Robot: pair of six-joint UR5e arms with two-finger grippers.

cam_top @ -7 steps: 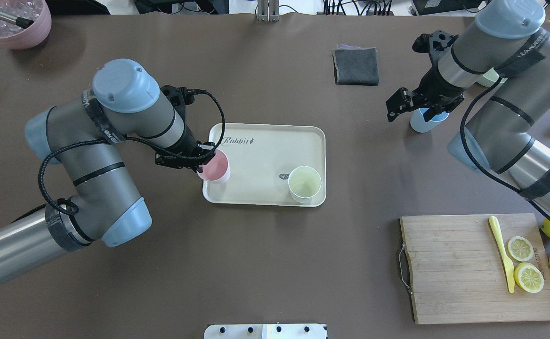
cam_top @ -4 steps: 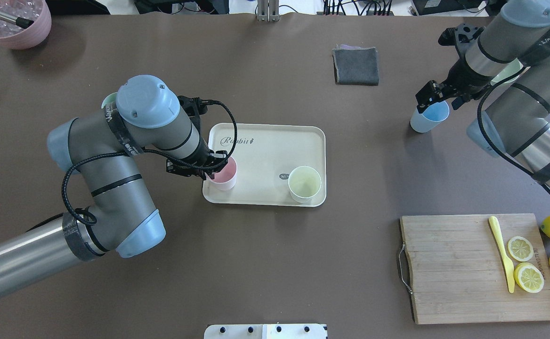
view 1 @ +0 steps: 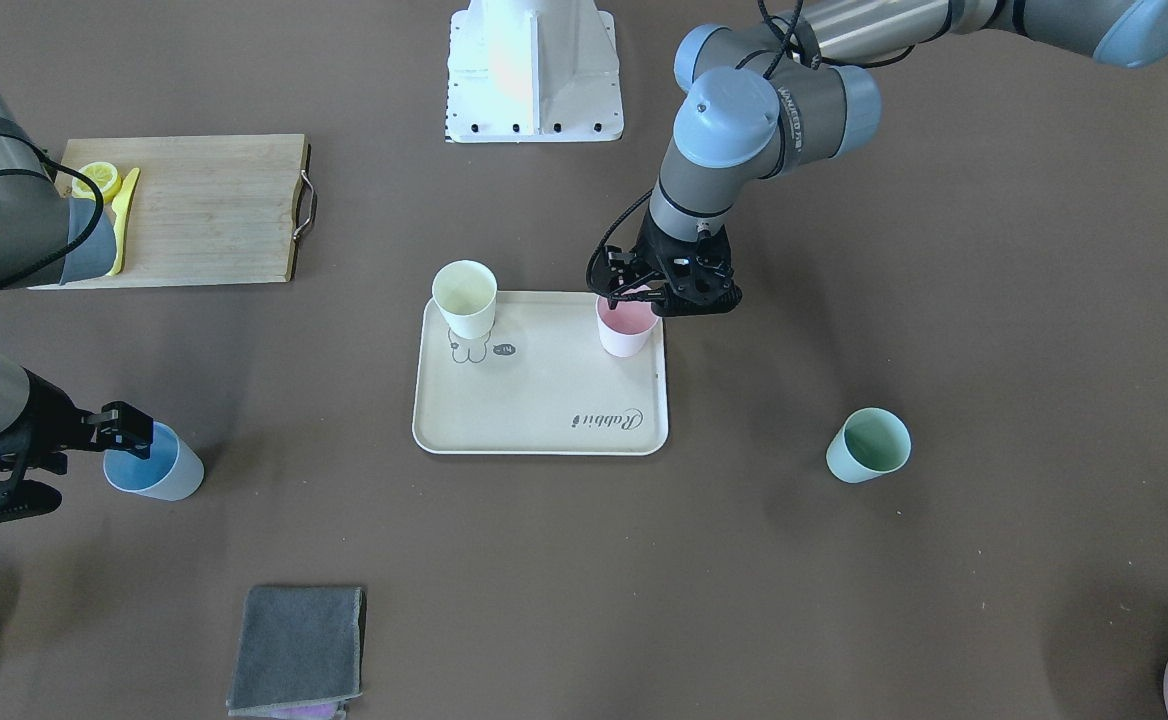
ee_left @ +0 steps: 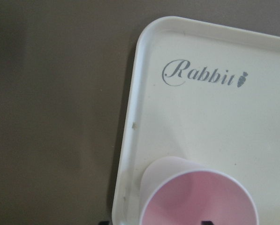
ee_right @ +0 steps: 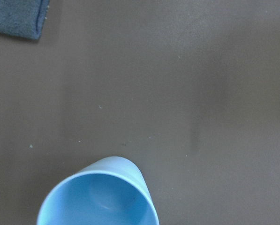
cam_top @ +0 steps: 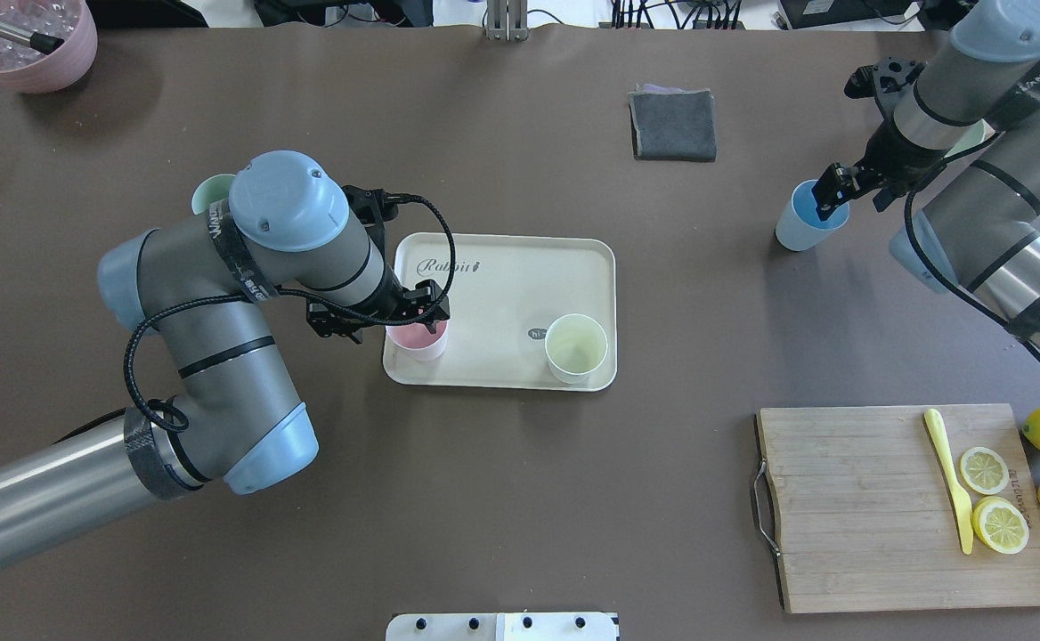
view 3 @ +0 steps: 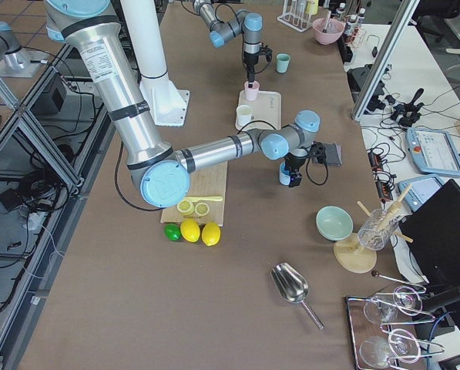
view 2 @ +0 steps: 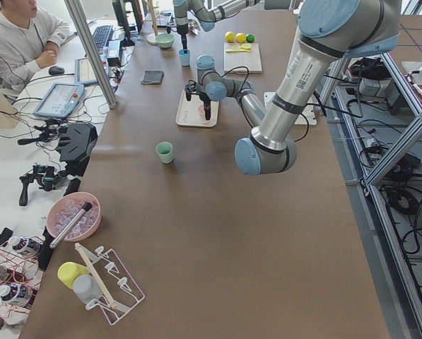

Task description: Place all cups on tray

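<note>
Okay: left gripper [view 1: 634, 297] straddles pink cup [view 1: 626, 335] rim, grip unclear; cup sits under it on tray [view 1: 544, 390] corner; right gripper [cam_top: 851, 194], jaws apart, straddles blue cup [cam_top: 796, 231] wall, off tray. Cups look light, stiff, slick; pinch rim wall.

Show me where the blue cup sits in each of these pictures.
Front-facing: blue cup at lower left.
Overhead: upper right.
Exterior left: far end, top centre.
Exterior right: near the middle.
Left wrist: not in it.
Right wrist: bottom edge, left of centre.
Shared landmark: the grey cloth lies near it in every view except the left wrist.
</note>
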